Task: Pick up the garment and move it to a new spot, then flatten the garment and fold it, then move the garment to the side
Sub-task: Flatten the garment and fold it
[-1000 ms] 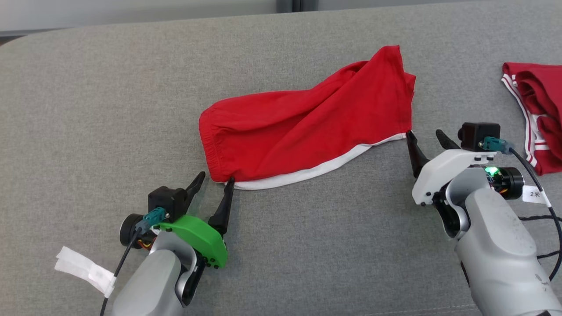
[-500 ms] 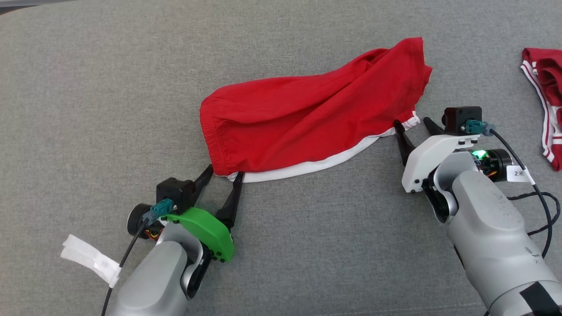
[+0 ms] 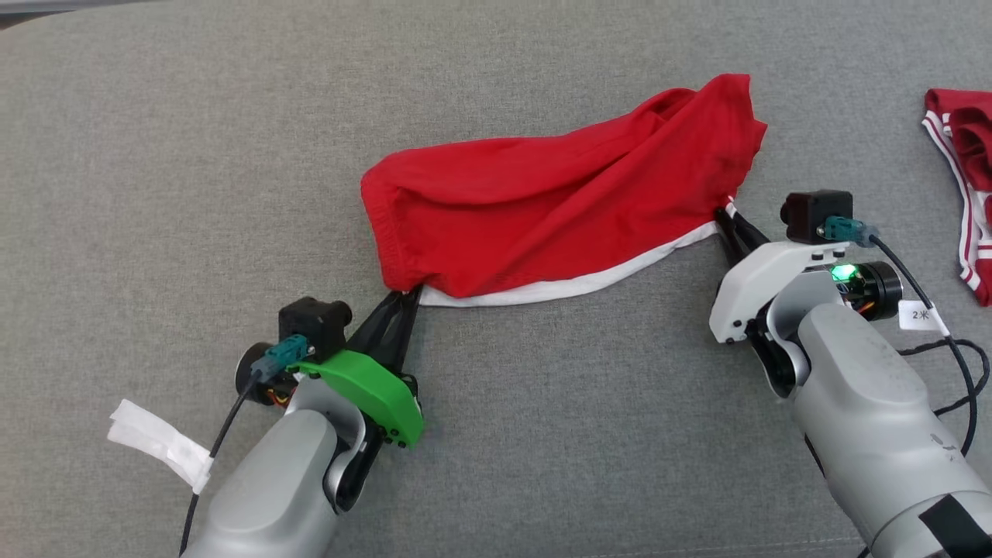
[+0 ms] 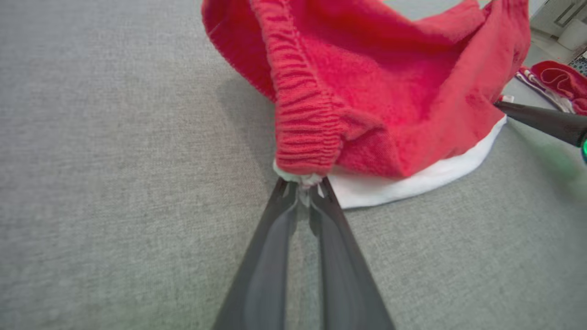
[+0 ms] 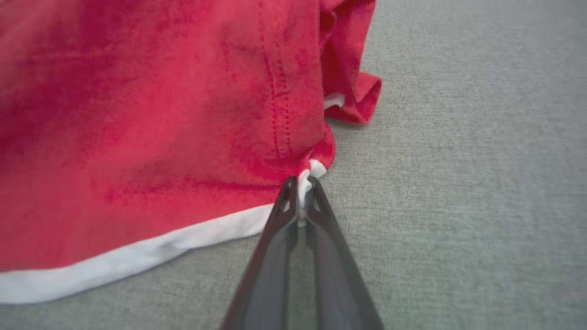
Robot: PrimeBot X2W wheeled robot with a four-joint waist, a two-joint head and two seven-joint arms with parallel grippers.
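The garment (image 3: 542, 209) is a pair of red shorts with a white side stripe, lying rumpled across the grey cloth surface. My left gripper (image 3: 404, 296) is shut on its near-left corner, at the end of the elastic waistband (image 4: 305, 133). The pinched white edge shows between the fingertips in the left wrist view, at the left gripper (image 4: 303, 185). My right gripper (image 3: 731, 219) is shut on the near-right corner, where the white stripe ends; the right wrist view shows the right gripper (image 5: 300, 185) clamping white trim below the red garment (image 5: 160, 114).
A second red garment (image 3: 965, 186) with white stripes lies at the far right edge, also seen as the second garment (image 4: 557, 82) from the left wrist. A white tag (image 3: 159, 443) hangs from the left arm's cable. The grey cloth surface (image 3: 194, 170) stretches all around.
Both grippers went from open beside the garment's near corners to shut on them. The corners are now pinched together. The camera also shifted between the earliest frame and now.
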